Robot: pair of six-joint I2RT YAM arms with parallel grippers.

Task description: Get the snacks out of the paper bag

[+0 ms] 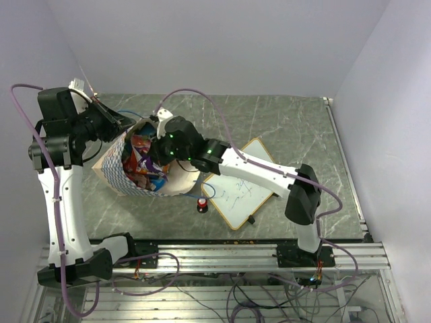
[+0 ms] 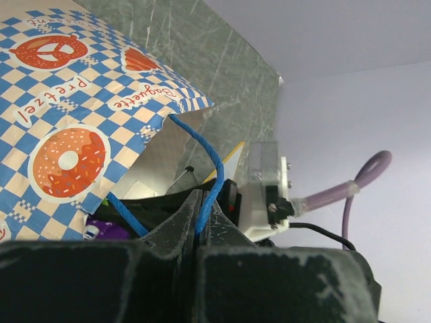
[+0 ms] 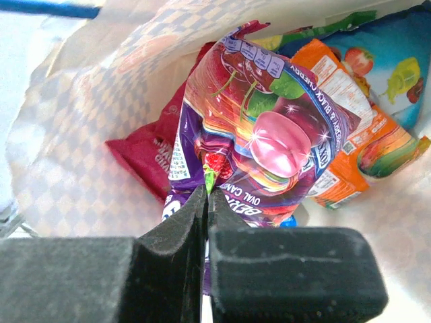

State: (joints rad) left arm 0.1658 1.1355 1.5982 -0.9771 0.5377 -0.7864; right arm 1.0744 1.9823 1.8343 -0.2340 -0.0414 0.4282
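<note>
Two pinches hold: left end effector (image 2: 202,225) on the cord handle (image 2: 203,156) of the paper bag (image 2: 67,101), right end effector (image 3: 205,208) on the likely light, slippery candy packet (image 3: 269,134), by its lower edge.

Right gripper (image 3: 205,202) pinching purple-pink packet (image 3: 259,134) inside paper bag (image 3: 74,128).

The top view looks steeply down from the near side over the whole table (image 1: 289,121). Both wrist views sit close, sharing the paper bag (image 1: 113,169): left outside its rim, right peering inside.
</note>
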